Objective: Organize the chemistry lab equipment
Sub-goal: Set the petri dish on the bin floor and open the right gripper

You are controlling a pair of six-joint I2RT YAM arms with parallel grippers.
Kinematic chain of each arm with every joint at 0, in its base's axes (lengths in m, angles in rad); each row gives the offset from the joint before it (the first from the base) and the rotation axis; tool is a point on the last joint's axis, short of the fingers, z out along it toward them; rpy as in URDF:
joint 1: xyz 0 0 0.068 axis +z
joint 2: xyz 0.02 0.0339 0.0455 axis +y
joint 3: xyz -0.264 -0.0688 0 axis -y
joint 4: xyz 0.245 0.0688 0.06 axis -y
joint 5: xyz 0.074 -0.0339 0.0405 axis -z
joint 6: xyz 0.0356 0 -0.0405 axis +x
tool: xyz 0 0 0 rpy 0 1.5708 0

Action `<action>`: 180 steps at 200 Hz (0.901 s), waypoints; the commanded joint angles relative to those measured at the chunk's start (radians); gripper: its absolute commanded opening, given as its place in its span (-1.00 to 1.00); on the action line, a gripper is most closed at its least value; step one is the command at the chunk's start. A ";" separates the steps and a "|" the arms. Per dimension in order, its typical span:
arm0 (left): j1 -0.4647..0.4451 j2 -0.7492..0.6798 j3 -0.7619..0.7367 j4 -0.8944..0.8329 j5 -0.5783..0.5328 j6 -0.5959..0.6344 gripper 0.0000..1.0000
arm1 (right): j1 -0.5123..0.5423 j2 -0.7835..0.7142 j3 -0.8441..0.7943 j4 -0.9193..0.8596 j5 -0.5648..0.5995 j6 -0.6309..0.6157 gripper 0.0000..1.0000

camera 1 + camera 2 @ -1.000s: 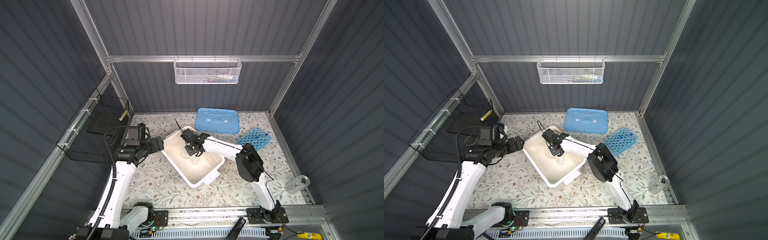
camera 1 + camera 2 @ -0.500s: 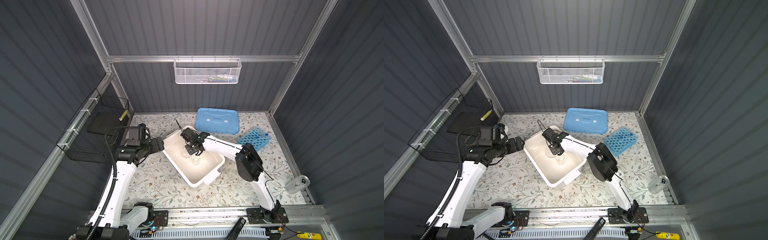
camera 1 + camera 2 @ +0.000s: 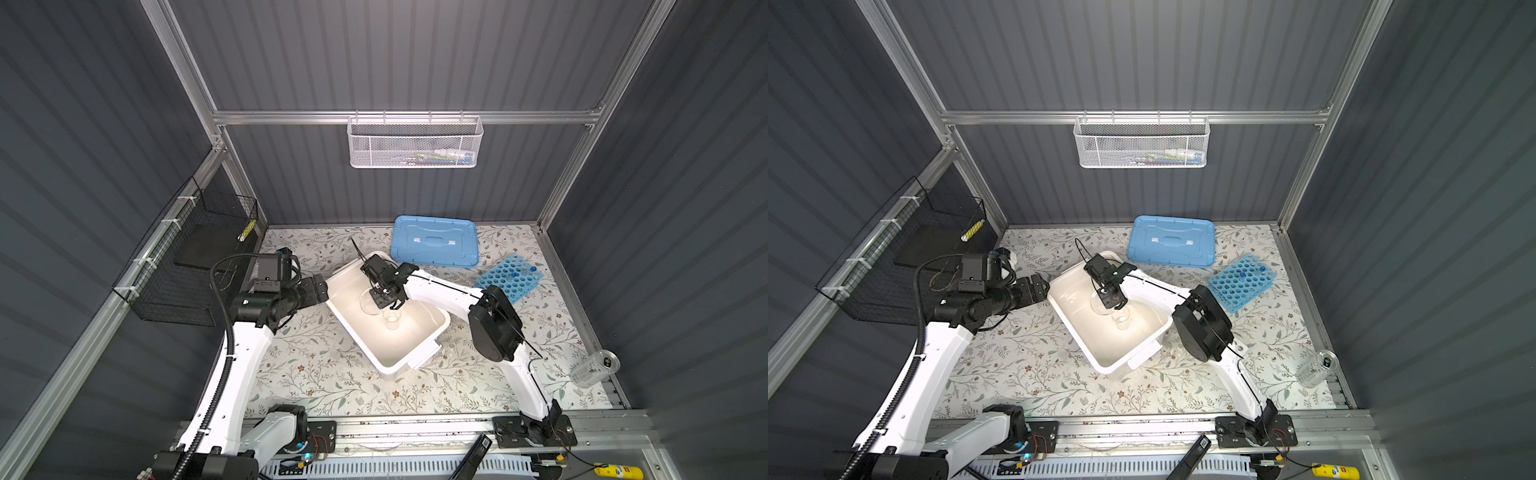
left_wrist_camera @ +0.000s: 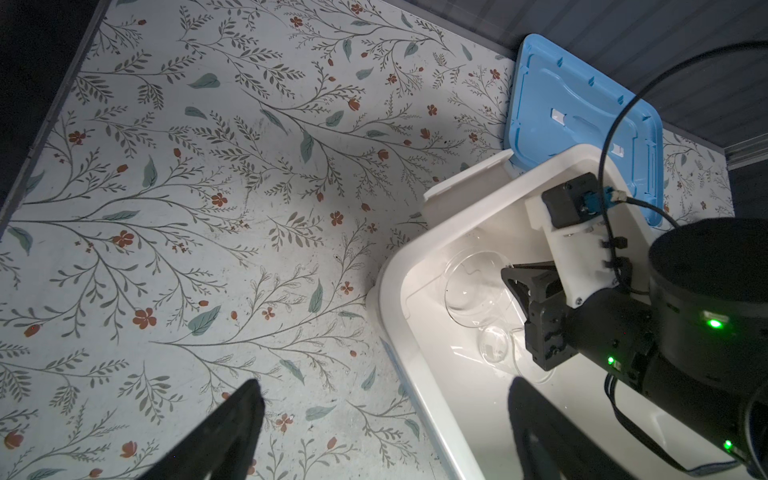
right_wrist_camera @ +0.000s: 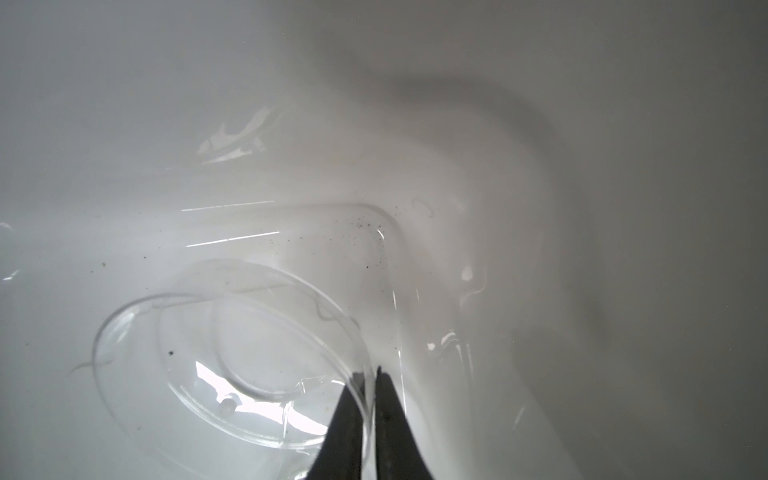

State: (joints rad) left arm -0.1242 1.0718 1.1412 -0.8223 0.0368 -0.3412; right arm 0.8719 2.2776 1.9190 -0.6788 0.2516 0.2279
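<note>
The white bin [image 3: 417,353] [image 3: 1133,351] sits skewed in the middle of the table [image 3: 324,374] [image 3: 1025,365]. Its far corner is just beside the light-blue lid [image 3: 434,241] [image 3: 1171,241], which lies flat by the far wall. The widest open ground is the near strip of the table, from the bin's near corner to the front edge, and the stretch on the far left.

On the right the room is tighter. The right arm's elbow [image 3: 494,328] stands between the bin and the blue rack [image 3: 509,276] [image 3: 1241,282]. The rack lies skewed near the right wall with two blue caps showing in its holes. A clear can-shaped container [image 3: 594,368] lies at the near right edge of the table.

The left tool [image 4: 384,386] [image 3: 318,286] hovers at the bin's left rim, fingers wide apart and empty.

The right tool [image 5: 370,374] [image 3: 384,301] reaches down into the far half of the bin, close to its far left wall. Its fingers are nearly together, with the rim of the glass dish [image 5: 249,353] [image 4: 469,286] [image 3: 367,302] pinched between them.

The dish is clear, shallow and round, with bright glare on its base and a few dark specks. Whether it lies flat on the bin's floor cannot be told. A small clear beaker [image 3: 392,322] [image 3: 1122,320] [image 4: 493,343] stands upright on the floor of the bin, just beside the dish on its near right. Whether the two touch cannot be told.
</note>
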 commanded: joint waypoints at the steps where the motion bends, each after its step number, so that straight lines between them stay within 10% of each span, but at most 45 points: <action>1: -0.005 -0.005 -0.009 -0.011 0.009 0.016 0.85 | -0.010 0.024 0.021 -0.018 0.005 0.006 -0.76; 180: -0.005 -0.037 -0.032 -0.014 -0.001 0.007 0.87 | -0.011 -0.029 0.043 -0.038 0.022 -0.023 -0.40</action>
State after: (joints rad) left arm -0.1242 1.0595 1.1187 -0.8227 0.0364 -0.3412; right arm 0.8711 2.2829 1.9316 -0.6895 0.2516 0.2192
